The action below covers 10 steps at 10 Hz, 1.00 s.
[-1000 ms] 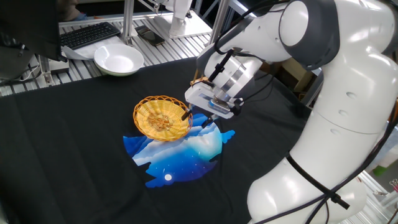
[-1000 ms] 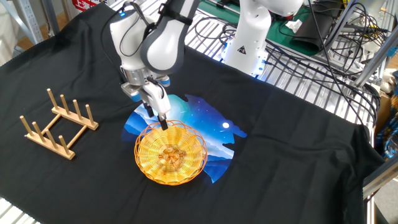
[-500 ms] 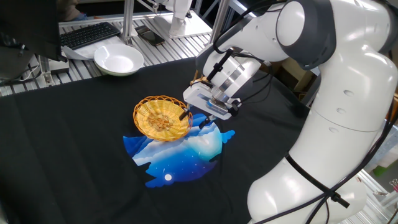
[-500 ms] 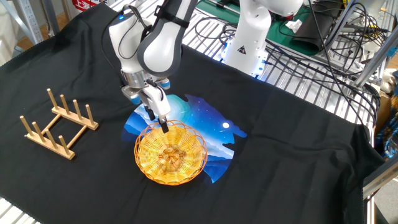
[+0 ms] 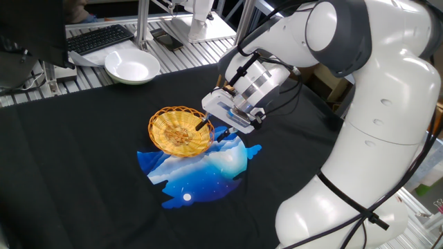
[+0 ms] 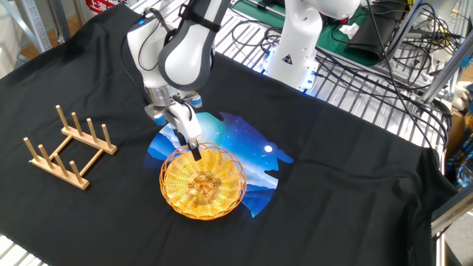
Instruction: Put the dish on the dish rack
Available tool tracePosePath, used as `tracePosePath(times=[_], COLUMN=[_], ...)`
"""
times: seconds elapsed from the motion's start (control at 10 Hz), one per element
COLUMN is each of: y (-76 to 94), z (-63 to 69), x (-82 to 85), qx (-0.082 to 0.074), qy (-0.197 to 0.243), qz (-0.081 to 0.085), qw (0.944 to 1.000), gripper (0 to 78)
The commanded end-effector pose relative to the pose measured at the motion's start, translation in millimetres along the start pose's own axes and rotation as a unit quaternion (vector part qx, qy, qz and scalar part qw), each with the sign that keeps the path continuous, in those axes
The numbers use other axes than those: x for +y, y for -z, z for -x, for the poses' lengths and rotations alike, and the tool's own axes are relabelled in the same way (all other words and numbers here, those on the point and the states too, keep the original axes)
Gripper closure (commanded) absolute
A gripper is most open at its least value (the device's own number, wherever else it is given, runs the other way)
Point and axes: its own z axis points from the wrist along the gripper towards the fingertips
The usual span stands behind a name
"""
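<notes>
Near the middle of the worktop (image 6: pixel 355 170) you see the dish (image 6: pixel 203 183) lying flat, half on a blue printed patch (image 6: pixel 236 148) of the black cloth. Your gripper (image 6: pixel 196 154) comes down at the dish's rim, its fingers open and not pinching the wicker edge. Toward the left edge stands the dish rack (image 6: pixel 68 148), well apart. A white bowl (image 5: pixel 131 66) sits beyond the cloth.

no readable text anywhere; red sign (image 6: pixel 100 5) lettering too small
</notes>
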Motion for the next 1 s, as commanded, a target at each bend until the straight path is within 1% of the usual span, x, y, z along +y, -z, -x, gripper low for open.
tracePosePath(times=[0.1,0.3,0.5,0.7,1.0], y=[-4.2,-4.0,-3.7,-4.9,-11.5], z=[4.9,4.9,4.1,6.5,10.4], x=[1.7,4.3,8.9,11.0,12.2], qx=[-0.010,-0.006,-0.008,-0.011,-0.020], qy=[0.000,-0.005,-0.010,-0.009,-0.007], qz=[0.008,0.019,0.020,0.022,0.028], qw=[0.9999,0.9998,0.9997,0.9997,0.9994], gripper=[0.1,0.1,0.1,0.1,0.1])
